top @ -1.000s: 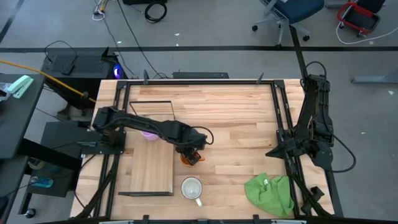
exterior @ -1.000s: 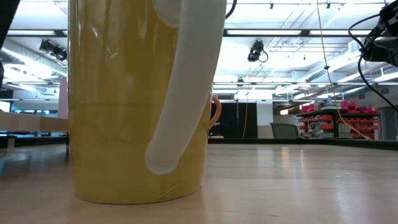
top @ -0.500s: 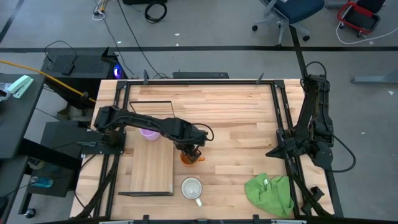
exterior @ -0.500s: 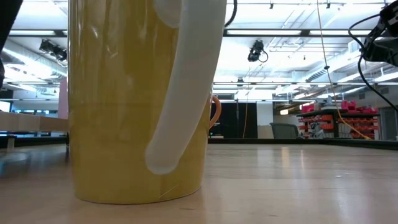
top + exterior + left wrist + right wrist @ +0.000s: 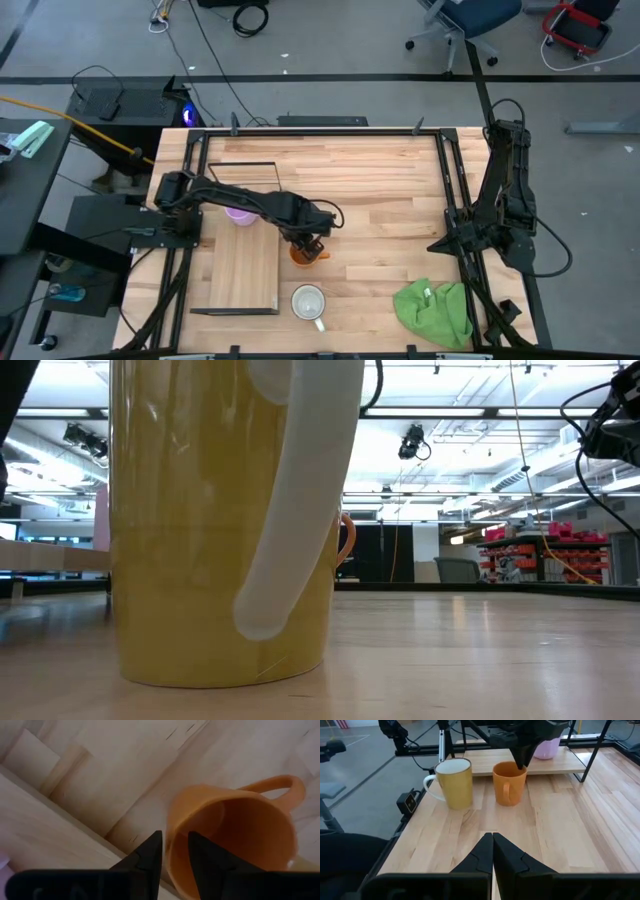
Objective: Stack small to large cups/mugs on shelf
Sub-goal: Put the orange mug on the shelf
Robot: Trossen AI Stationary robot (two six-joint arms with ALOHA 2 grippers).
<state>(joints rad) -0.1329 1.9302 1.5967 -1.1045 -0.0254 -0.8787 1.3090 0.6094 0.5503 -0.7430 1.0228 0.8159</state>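
Observation:
The orange mug (image 5: 303, 254) stands upright on the table just right of the shelf (image 5: 243, 270), a light-wood board with a black wire frame. The light purple mug (image 5: 238, 213) sits on the shelf's far part. The larger mug (image 5: 308, 301), yellow outside and white inside, stands on the table near the front edge and fills the low view (image 5: 220, 520). My left gripper (image 5: 175, 852) is over the orange mug (image 5: 235, 835), part open astride its rim. My right gripper (image 5: 492, 840) is shut and empty at the table's right side. My left gripper straddles the orange mug's rim (image 5: 172, 837) on the side away from the handle (image 5: 285, 785), one finger inside the mug and one outside. The fingers (image 5: 520, 755) come from above, pointing down. The mug stands upright with its base on the table.
A crumpled green cloth (image 5: 435, 310) lies at the near right corner. Black frame rails (image 5: 455, 200) run along the table's left and right sides. Bare tabletop shows between the mugs and the right arm (image 5: 500, 200).
My left gripper has shifted a little toward the table's left over the orange mug. The mug has stayed on the table.

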